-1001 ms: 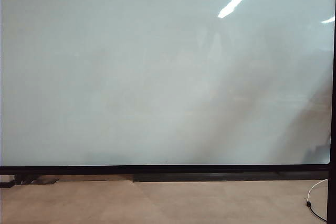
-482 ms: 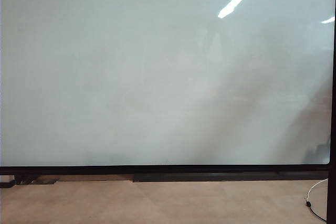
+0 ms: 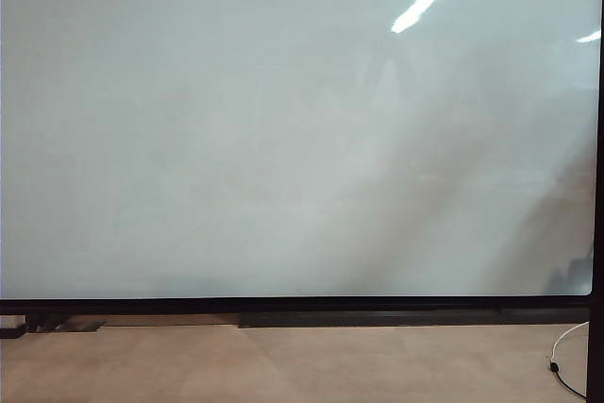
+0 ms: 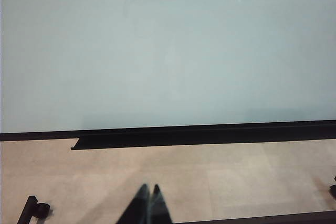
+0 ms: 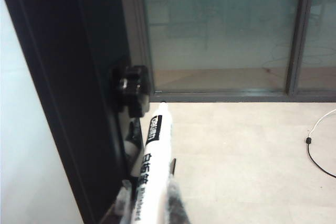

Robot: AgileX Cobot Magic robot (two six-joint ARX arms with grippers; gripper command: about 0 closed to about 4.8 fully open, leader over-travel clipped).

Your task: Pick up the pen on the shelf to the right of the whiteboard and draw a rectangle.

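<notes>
Right gripper (image 5: 149, 205) clamps its fingers round the pen (image 5: 151, 166) beside the whiteboard's (image 3: 283, 139) black frame (image 5: 68, 103), left gripper (image 4: 148, 205) hangs with fingertips pressed together above floor (image 4: 236, 177), blank board beyond.

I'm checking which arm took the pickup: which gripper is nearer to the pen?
The right. The right gripper has its fingers on either side of the pen, beside the whiteboard's black frame. The left gripper hangs shut over the floor before the whiteboard, no pen near.
</notes>
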